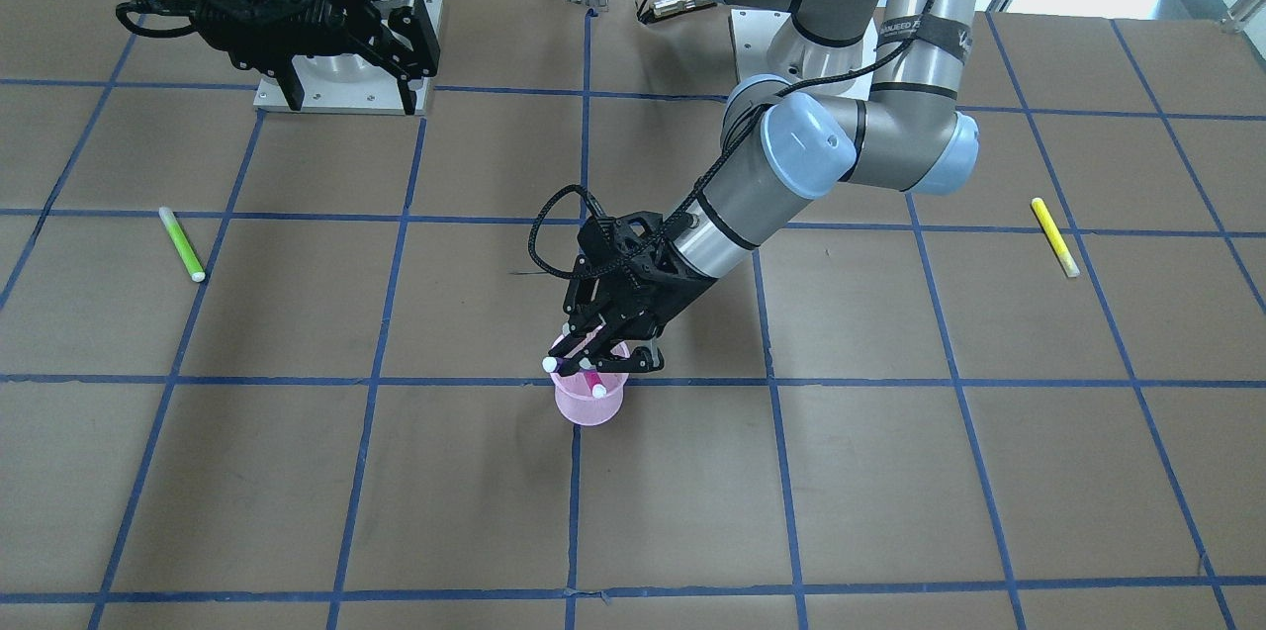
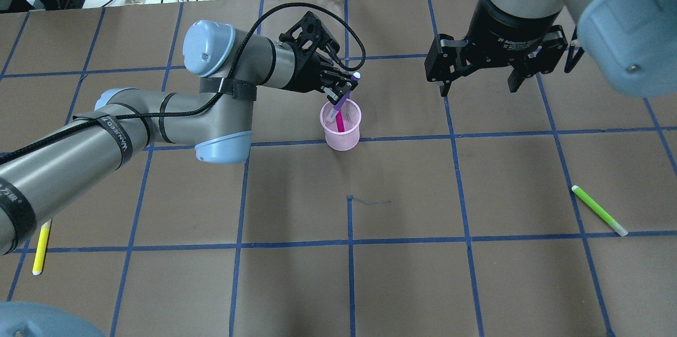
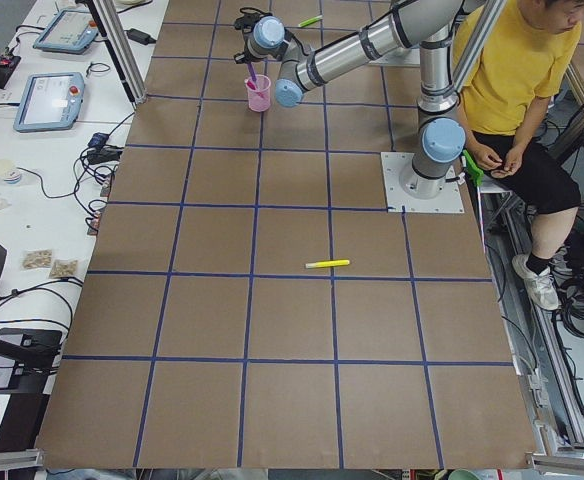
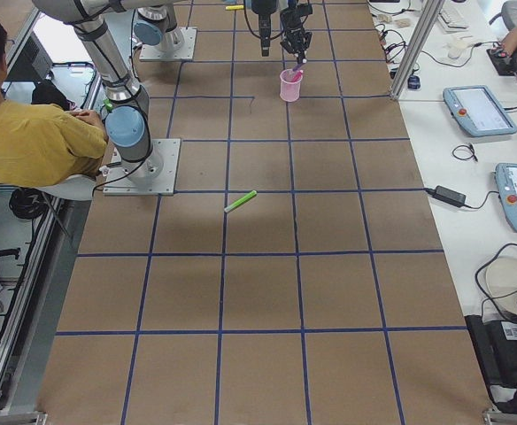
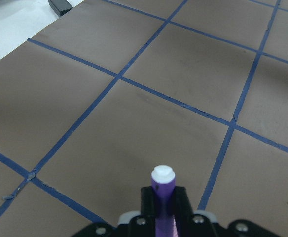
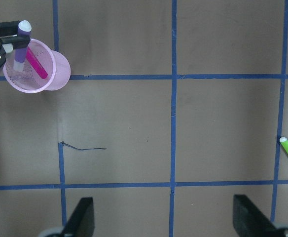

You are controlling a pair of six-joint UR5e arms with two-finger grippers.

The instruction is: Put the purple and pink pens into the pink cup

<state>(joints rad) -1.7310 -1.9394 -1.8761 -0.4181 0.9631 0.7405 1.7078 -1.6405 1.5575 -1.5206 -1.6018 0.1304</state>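
Note:
The pink mesh cup [image 2: 341,135] stands upright near the table's middle, also in the front view [image 1: 589,405] and the right wrist view [image 6: 53,74]. The pink pen [image 2: 339,121] leans inside it. My left gripper [image 2: 338,88] is shut on the purple pen [image 2: 346,94], which has a white cap. It holds the pen tilted over the cup's rim with the lower end inside the cup. The left wrist view shows the purple pen [image 5: 162,202] between the jaws. My right gripper [image 2: 478,88] is open and empty, high up and well to the right of the cup.
A green pen [image 2: 599,210] lies on the table on my right side. A yellow pen [image 2: 41,247] lies on my left side well back from the front edge. A seated person in a yellow shirt [image 3: 517,70] is behind the arm bases.

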